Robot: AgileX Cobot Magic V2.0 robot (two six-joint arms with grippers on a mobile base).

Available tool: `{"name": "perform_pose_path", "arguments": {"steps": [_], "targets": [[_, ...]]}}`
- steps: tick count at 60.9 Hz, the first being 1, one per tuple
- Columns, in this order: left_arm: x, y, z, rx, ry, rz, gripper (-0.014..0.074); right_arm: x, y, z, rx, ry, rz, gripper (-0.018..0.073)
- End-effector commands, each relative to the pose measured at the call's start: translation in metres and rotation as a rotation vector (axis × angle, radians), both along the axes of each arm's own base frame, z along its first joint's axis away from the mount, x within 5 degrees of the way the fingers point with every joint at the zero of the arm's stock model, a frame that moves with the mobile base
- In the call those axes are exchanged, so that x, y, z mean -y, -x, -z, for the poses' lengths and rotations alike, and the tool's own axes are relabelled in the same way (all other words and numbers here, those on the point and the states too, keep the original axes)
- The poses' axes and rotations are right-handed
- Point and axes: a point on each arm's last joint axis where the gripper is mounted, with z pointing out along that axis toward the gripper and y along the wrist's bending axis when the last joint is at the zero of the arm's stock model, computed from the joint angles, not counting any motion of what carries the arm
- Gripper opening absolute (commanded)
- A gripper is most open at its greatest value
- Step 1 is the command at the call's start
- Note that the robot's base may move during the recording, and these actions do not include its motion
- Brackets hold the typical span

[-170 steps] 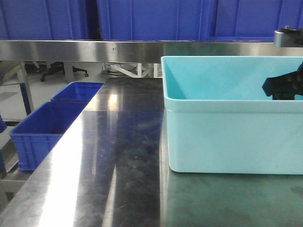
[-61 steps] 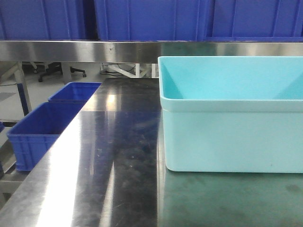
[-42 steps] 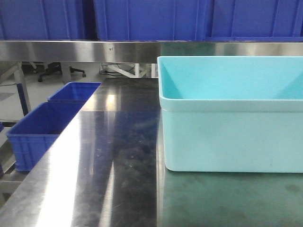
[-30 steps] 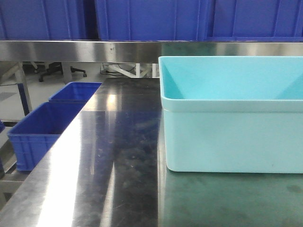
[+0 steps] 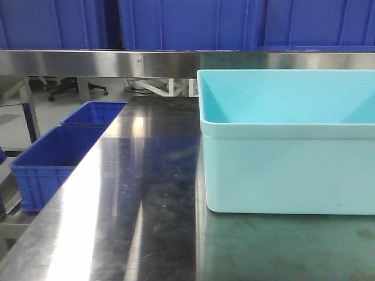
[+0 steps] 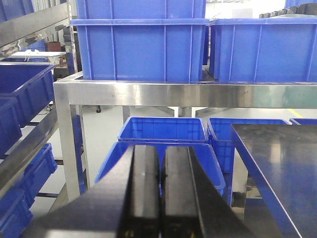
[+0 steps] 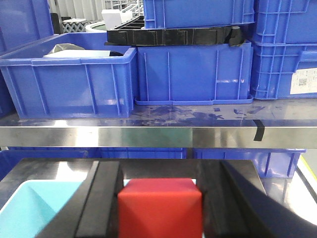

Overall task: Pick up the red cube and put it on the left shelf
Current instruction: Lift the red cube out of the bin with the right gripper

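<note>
1. A steel table [image 5: 117,193] carries a turquoise tub [image 5: 287,170], and blue crates [image 5: 181,23] line the rail behind it. Neither arm shows in the front view.
2. The cube [image 7: 159,210] is clamped between the jaws of the right gripper [image 7: 161,198], with the tub just below and a crate-laden rail ahead.
3. The left gripper [image 6: 161,191] is closed on nothing and points over low crates beside the table.
4. The shelf [image 6: 25,151] looks to be the tiered rack at the left edge of the left wrist view. I judge the step in hand to be carrying the cube there.
5. To do it well:
   - hold the grip firm;
   - rise clear of the tub rim and the rail;
   - swing left without clipping the idle left arm;
   - release only once the cube rests flat on a tier or in a crate.
</note>
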Motion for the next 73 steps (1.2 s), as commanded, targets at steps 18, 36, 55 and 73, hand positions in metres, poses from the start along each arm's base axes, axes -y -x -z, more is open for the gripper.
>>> {"name": "perform_pose_path", "arguments": {"steps": [18,36,55,73], "targets": [[0.0002,0.0011,-0.0001,0.075,0.002,0.004,0.0102,0.0010,0.0025,-0.0179,0.127,0.013,0.011,0.0058],[0.0002,0.0011,-0.0001,0.075,0.002,0.004,0.0102,0.0010,0.0025,-0.0179,0.127,0.013,0.011,0.0058],[0.0002,0.0011,-0.0001,0.075,0.002,0.004,0.0102,0.0010,0.0025,-0.0179,0.127,0.013,0.011,0.0058],[0.0002,0.0011,-0.0001,0.075,0.002,0.004,0.0102,0.0010,0.0025,-0.0179,0.127,0.013,0.011,0.0058]]}}
